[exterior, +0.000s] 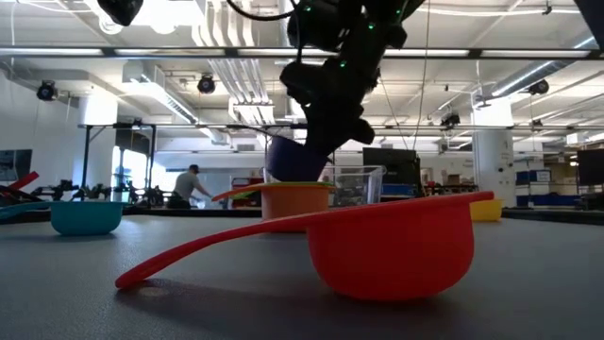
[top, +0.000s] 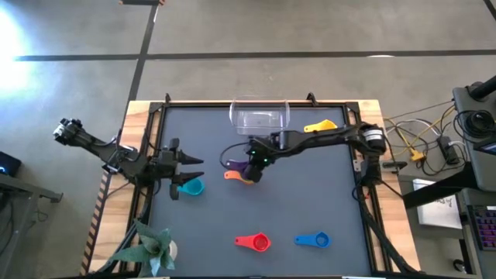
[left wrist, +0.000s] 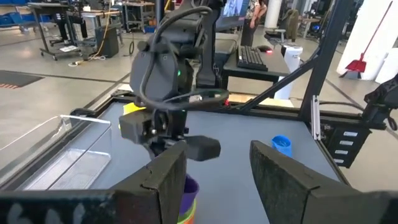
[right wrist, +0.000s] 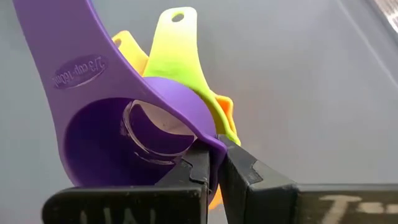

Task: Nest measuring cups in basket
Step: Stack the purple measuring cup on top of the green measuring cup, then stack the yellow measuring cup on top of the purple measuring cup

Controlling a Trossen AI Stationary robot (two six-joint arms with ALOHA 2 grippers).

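A dark table holds small round plastic measuring cups with short flat handles. Near its middle, the right gripper (right wrist: pixel 214 168) is clenched on the rim of a purple cup (right wrist: pixel 118 143), which sits tilted above a green cup (right wrist: pixel 177 43) and an orange cup (exterior: pixel 294 201) stacked under it. The purple handle bears raised size lettering.

The clear basket (top: pixel 259 116), a see-through tub with rounded corners, stands just beyond this stack at the table's far edge. A yellow cup (top: pixel 322 125) lies just to the right of the basket. A teal cup (top: pixel 191 187) sits well to the basket's left and nearer, beside the left gripper (top: pixel 194 170), whose fingers stand apart, gripping nothing. A red cup (top: pixel 256 242) and a blue cup (top: pixel 314 240) lie far from the basket, by the near edge.
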